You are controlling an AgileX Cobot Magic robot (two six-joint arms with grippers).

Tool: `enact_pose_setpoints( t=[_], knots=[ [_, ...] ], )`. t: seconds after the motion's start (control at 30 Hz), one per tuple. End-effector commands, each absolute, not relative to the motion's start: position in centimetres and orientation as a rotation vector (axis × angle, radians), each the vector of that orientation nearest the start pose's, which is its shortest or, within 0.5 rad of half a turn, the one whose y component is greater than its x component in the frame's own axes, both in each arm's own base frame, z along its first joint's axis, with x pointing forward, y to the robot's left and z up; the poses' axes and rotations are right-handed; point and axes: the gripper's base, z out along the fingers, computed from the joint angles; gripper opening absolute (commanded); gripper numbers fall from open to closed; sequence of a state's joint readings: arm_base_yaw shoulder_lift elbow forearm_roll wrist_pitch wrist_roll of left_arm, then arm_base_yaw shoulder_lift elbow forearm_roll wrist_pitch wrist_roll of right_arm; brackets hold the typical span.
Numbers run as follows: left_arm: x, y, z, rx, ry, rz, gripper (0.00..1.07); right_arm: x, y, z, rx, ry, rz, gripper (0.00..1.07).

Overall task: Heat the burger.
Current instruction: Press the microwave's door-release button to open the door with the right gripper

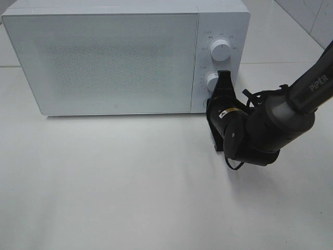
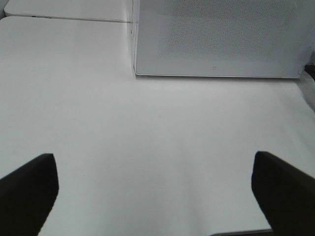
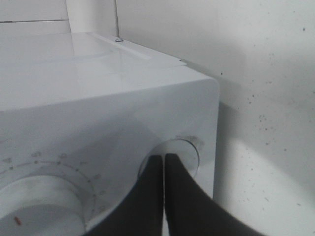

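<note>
The burger shows in no view. The white microwave (image 1: pixel 104 57) stands at the back of the table with its door closed; it also shows in the left wrist view (image 2: pixel 216 39). My right gripper (image 1: pixel 223 78) is shut and empty, its tips at the control panel by the lower dial (image 1: pixel 212 81). In the right wrist view the joined fingertips (image 3: pixel 164 158) rest against a small round button (image 3: pixel 184 152) next to that dial (image 3: pixel 34 206). My left gripper (image 2: pixel 157 196) is open and empty above bare table in front of the microwave; it is outside the exterior view.
The upper dial (image 1: pixel 221 50) sits above the lower one. The right arm (image 1: pixel 270 125) reaches in from the right edge. The white table (image 1: pixel 130 182) spreads in front of the microwave.
</note>
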State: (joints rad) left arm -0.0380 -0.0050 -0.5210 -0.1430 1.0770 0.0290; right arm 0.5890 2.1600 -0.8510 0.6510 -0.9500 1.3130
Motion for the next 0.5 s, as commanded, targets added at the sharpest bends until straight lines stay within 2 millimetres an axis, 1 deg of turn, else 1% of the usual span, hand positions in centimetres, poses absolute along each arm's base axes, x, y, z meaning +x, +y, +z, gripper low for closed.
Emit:
enact_pose_setpoints(
  t=[0.03, 0.37, 0.5],
  knots=[
    [-1.02, -1.1, 28.18, 0.068, 2.019, -0.175, 1.0, 33.73, 16.34, 8.22, 1.378, 1.482, 1.029, 0.0],
    [-1.02, -1.1, 28.18, 0.068, 2.019, -0.175, 1.0, 33.86, 16.43, 8.33, 1.375, 1.478, 1.035, 0.0],
    [-1.02, -1.1, 28.18, 0.068, 2.019, -0.175, 1.0, 34.47, 16.72, 9.05, 1.349, 1.436, 1.064, 0.0]
  ],
)
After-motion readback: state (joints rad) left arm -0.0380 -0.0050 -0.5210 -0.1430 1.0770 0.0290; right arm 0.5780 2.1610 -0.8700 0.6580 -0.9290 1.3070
